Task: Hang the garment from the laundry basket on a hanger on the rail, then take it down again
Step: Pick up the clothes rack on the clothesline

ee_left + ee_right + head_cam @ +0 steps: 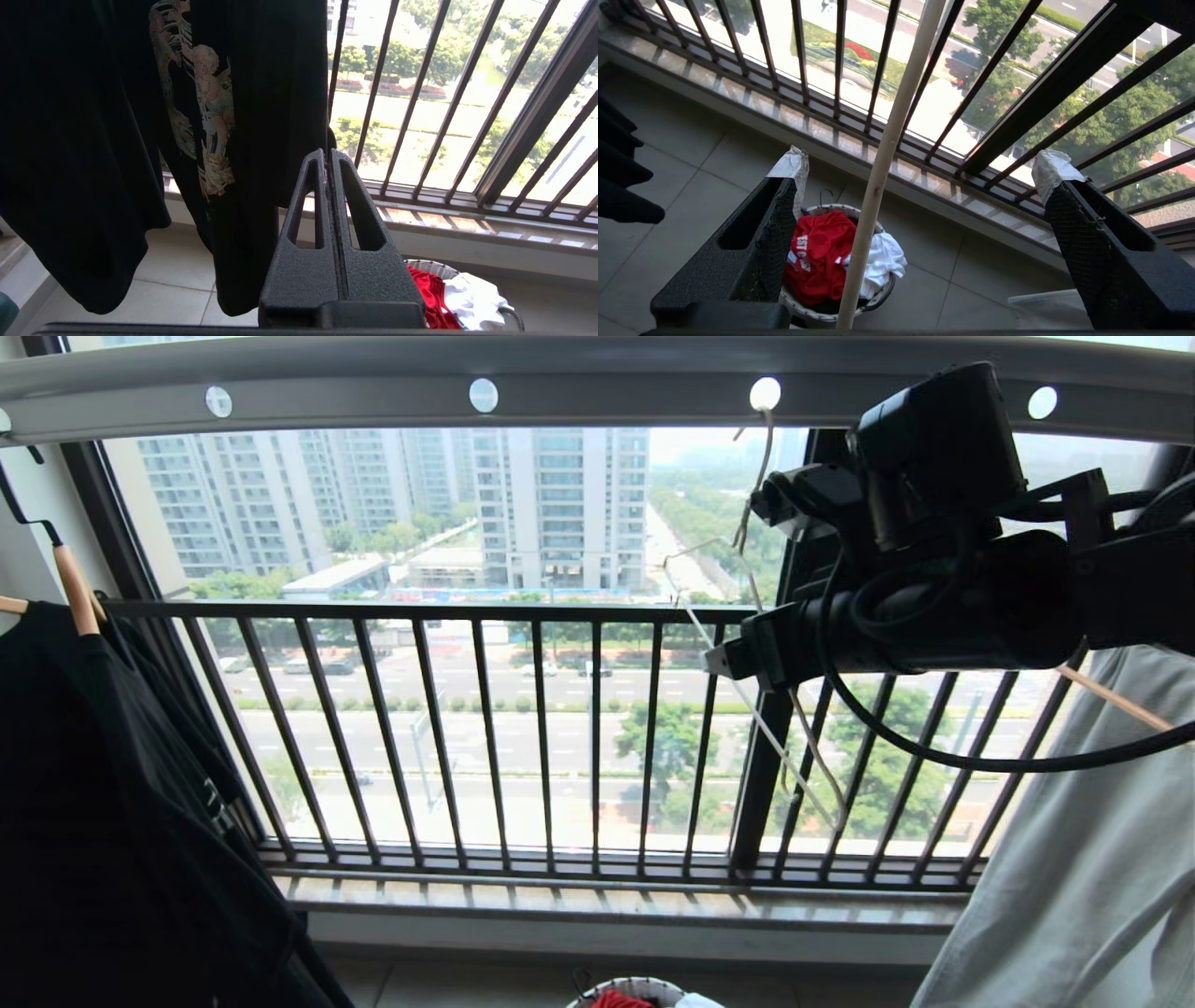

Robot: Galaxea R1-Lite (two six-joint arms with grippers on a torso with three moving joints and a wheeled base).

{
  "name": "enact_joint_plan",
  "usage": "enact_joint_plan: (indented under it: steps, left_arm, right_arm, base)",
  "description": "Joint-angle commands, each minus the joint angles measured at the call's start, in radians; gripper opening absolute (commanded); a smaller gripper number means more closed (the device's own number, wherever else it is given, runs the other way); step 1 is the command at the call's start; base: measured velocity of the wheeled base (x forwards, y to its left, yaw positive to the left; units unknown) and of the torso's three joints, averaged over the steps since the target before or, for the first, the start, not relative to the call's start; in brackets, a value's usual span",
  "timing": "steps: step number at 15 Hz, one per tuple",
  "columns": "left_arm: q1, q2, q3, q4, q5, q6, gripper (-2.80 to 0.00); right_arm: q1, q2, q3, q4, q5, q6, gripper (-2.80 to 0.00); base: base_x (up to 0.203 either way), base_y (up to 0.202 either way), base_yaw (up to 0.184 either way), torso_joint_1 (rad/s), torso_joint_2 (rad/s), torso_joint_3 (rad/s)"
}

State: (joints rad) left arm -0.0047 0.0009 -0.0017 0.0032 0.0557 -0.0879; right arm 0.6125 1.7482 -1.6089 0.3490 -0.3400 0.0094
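We stand at a barred balcony window [485,737], torso raised toward the grey overhead rail [597,383] with its row of round holes.

The cream wire hanger [747,523] hangs bare from a hole at about 1 o'clock in the head view, its lower wires dropping in front of the bars. Our right gripper [920,186] is up beside it, at 2 o'clock in the head view. Its fingers [1092,252] are spread wide and hold nothing. In the right wrist view one cream bar of the hanger [887,154] runs through the gap between the fingers, touching neither.

The red T-shirt [815,256], white lettering showing, lies crumpled in the round laundry basket [831,312] on the tiled floor under the sill, at 6 o'clock in the head view. A white garment [882,261] is bunched against it in the same basket.

Our left gripper [329,154] is low, pads pressed together, empty. It sits just beside a black printed garment [140,116] hanging at 9 o'clock on a wooden hanger [75,588]. A pale garment [1092,859] hangs at 4 o'clock.
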Motion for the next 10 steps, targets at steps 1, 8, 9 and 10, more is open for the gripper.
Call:
enact_joint_plan:
  steps: [1,8,9,10]
  left_arm:
    - [0.0,0.001,0.0,0.0,0.001,-0.001,-2.8]
    - [0.0,0.001,0.0,0.0,0.001,-0.001,-2.8]
    - [0.0,0.001,0.0,0.0,0.001,-0.001,-2.8]
    - [0.0,0.001,0.0,0.0,0.001,-0.001,-2.8]
  right_arm:
    - [-0.021,0.013,-0.005,0.001,-0.002,-0.005,0.0]
    - [-0.034,0.023,-0.048,-0.013,-0.002,-0.025,-2.8]
    - [-0.033,0.024,-0.054,-0.013,-0.002,-0.025,-2.8]
    - [-0.033,0.022,-0.052,-0.013,-0.001,-0.025,-2.8]
  base:
    - [0.0,0.0,0.0,0.0,0.0,0.0]
    - [0.0,0.0,0.0,0.0,0.0,0.0]
    - [0.0,0.0,0.0,0.0,0.0,0.0]
    - [0.0,0.0,0.0,0.0,0.0,0.0]
